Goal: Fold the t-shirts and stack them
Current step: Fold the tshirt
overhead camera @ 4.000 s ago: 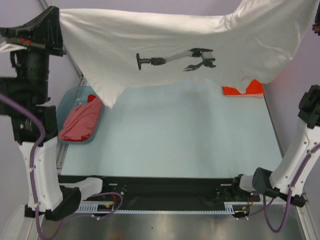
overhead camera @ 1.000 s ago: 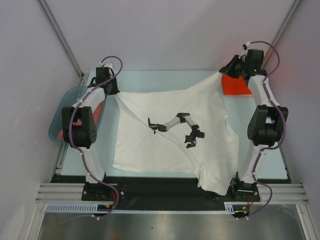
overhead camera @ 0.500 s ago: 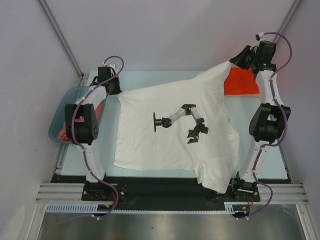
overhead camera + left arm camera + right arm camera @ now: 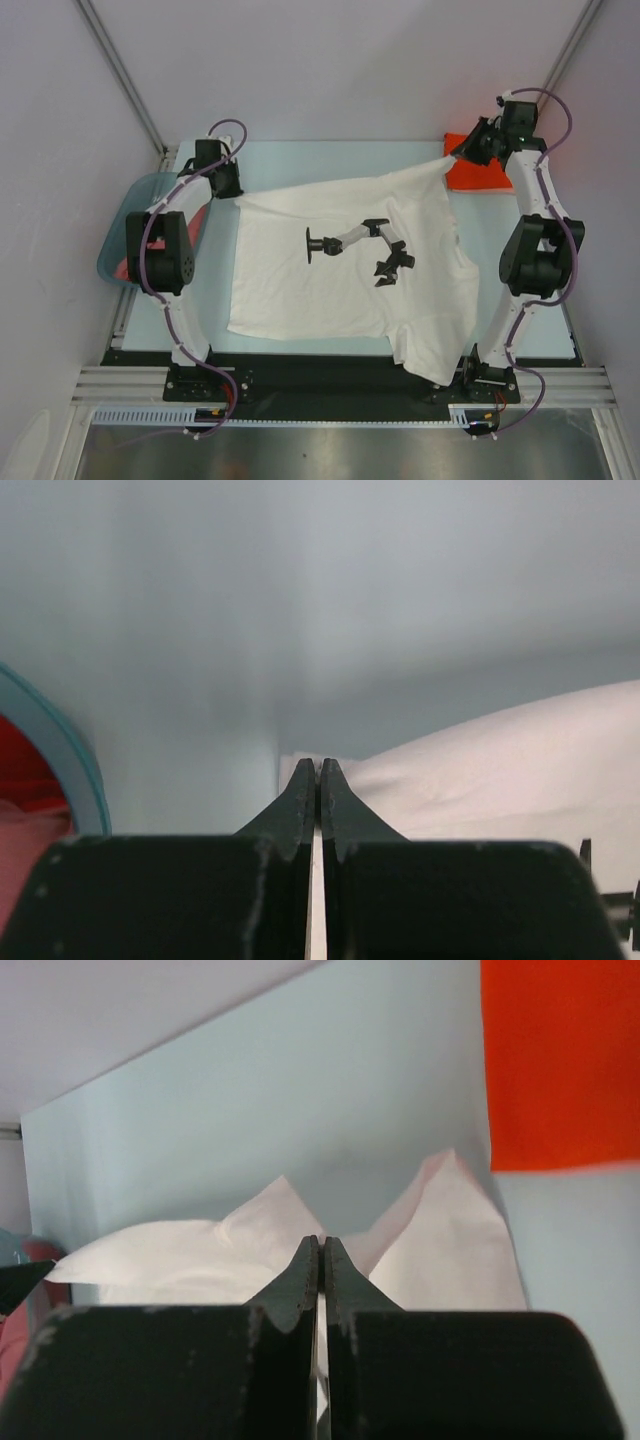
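A large white t-shirt (image 4: 340, 290) lies spread on the table (image 4: 330, 160), its far corners pinched by the left gripper (image 4: 232, 190) and right gripper (image 4: 455, 155), both with jaws pressed together on the cloth; lowering both corners evenly and taut should flatten it clear of the folded orange t-shirt (image 4: 485, 178).

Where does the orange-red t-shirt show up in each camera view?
Top external: orange-red t-shirt at the table's far right corner.
Left wrist: not in it.
Right wrist: orange-red t-shirt fills the upper right corner.
Shared landmark: the white t-shirt, low right in the left wrist view, low centre in the right wrist view.
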`<state>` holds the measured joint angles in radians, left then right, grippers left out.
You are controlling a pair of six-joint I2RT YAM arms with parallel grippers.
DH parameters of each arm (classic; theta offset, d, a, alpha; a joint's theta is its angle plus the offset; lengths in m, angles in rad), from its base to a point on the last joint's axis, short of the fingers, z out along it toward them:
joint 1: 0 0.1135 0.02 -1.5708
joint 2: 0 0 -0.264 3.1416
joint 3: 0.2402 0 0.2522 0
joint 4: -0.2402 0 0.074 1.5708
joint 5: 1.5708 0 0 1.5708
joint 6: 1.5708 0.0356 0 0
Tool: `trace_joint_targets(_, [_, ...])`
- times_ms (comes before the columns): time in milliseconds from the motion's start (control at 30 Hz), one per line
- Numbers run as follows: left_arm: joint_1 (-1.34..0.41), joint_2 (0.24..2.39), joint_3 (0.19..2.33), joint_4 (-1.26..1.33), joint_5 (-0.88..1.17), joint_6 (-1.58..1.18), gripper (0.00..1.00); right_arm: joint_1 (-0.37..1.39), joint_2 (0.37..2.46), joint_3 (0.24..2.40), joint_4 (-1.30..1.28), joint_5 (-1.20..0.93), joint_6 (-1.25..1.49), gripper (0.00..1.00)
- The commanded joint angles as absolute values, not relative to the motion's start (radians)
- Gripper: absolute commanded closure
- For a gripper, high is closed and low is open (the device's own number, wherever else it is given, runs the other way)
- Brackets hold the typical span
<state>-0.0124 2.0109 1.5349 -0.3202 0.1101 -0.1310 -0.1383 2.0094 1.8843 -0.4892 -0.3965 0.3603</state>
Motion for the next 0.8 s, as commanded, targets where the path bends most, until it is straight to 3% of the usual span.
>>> trace_joint_targets(0, [-0.008,1.875,1.485,-0.35,0.092,-0.147,1.0,-0.158,1.841,1.81,-0.537,-0.363,0.383,1.0])
trace_joint_targets(500, [-0.043,1.698,1.201,-0.407,0.092,-0.236,1.0,-0.25,1.597,1.41,-0.673,-0.319,0.325,1.0])
trace_joint_targets(767, [-0.06,1.644,1.12,-0.41,0.069,-0.239,1.0,-0.287,1.54,1.31,-0.704,-0.279,0.35,1.0])
